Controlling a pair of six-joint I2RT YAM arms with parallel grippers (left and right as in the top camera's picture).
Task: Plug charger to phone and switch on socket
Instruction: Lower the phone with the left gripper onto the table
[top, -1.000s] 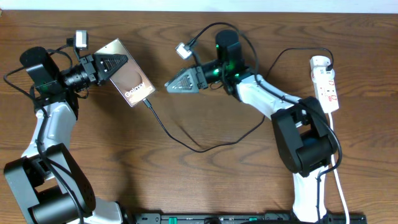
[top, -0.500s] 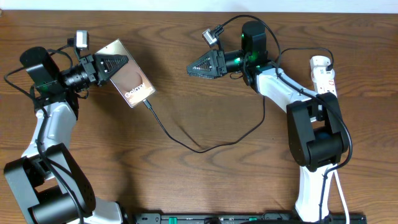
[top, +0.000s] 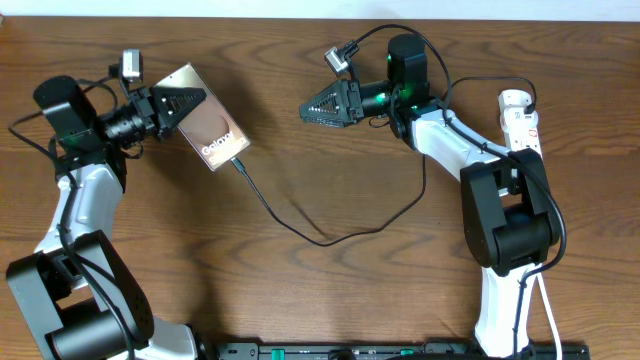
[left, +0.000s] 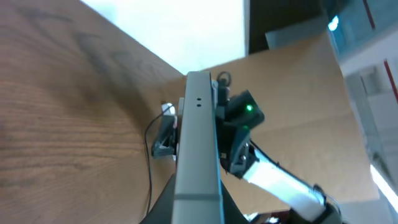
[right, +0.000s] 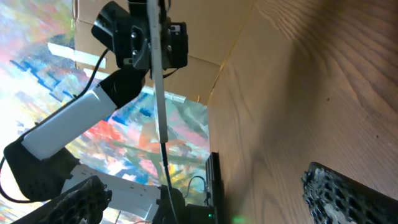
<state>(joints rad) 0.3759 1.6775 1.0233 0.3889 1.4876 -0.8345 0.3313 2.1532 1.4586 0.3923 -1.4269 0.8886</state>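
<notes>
step: switch on socket (top: 525, 133) | left gripper (top: 188, 101) grips phone (top: 215, 140), charger (top: 320, 238) looks seated | right gripper (top: 315, 108) spread, empty | we swing it across and press the switch squarely

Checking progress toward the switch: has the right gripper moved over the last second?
Yes. The right gripper shifted toward the socket and farther from the phone.

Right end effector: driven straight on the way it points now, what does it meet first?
Likely the phone, gripped by the left end effector. The open right end effector points across at it, and its wrist view shows the phone edge-on ahead. Relative height is unclear.
</notes>
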